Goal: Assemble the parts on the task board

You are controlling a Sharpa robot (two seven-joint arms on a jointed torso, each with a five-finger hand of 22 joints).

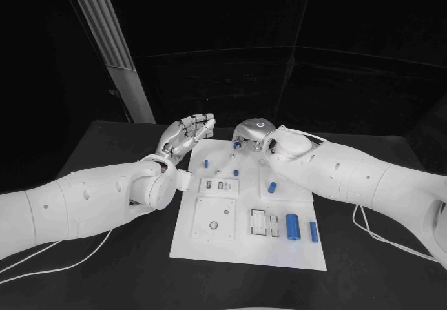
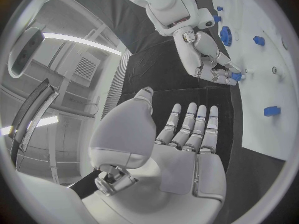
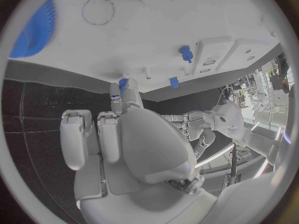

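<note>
At the board's far edge: right hand pinches a small blue part in its fingertips, just over the task board
Risk: thin pinch; the part may twist or drop if it meets its hole tilted
Left hand: empty, fingers straight and apart, beside the board's far left corner
Other parts: blue cylinder lies near the board's right edge, well apart from both hands

Both hands over task board far edge.
</note>
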